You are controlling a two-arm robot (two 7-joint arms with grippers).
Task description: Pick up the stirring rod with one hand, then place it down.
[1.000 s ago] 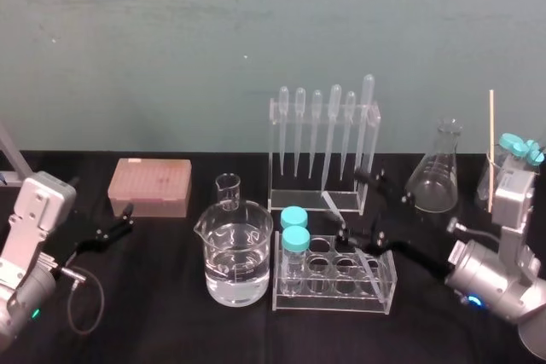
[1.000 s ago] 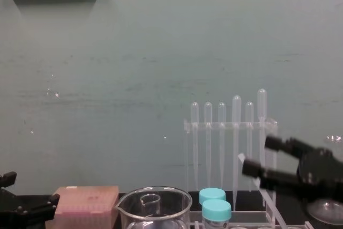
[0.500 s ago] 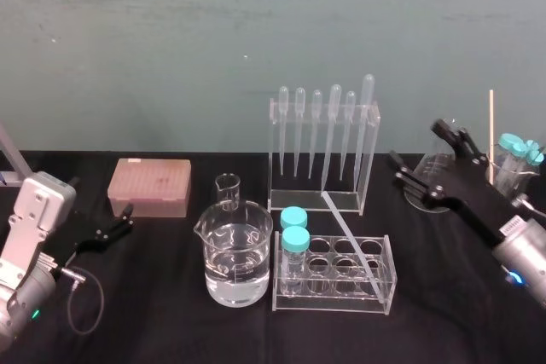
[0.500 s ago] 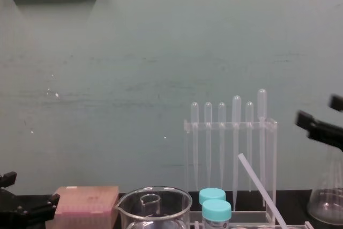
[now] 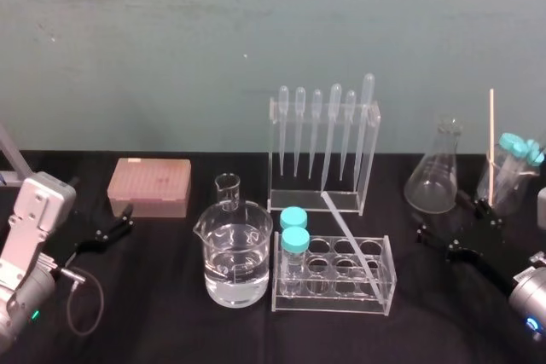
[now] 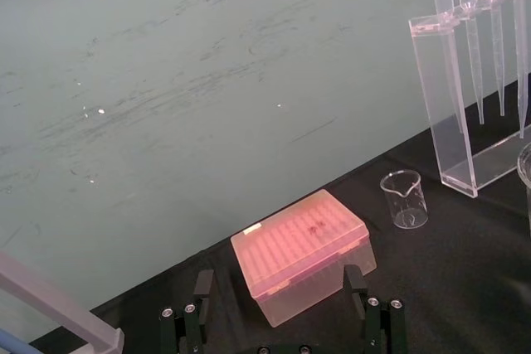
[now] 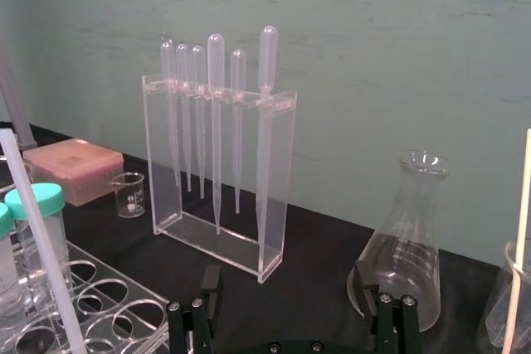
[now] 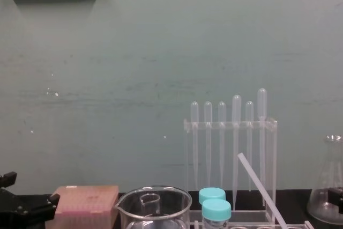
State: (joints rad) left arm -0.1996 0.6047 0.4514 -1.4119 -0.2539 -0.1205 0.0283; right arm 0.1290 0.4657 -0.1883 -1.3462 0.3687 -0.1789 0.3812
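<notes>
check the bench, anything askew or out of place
The stirring rod leans at a slant in the test tube rack, its top tipped toward the robot's left, while the capped tubes and pipettes stand upright. No spill or breakage shows. The left gripper and right gripper are open, holding nothing.

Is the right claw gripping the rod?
No, the thin white stirring rod leans in the clear tube rack, apart from the black right claw.
</notes>
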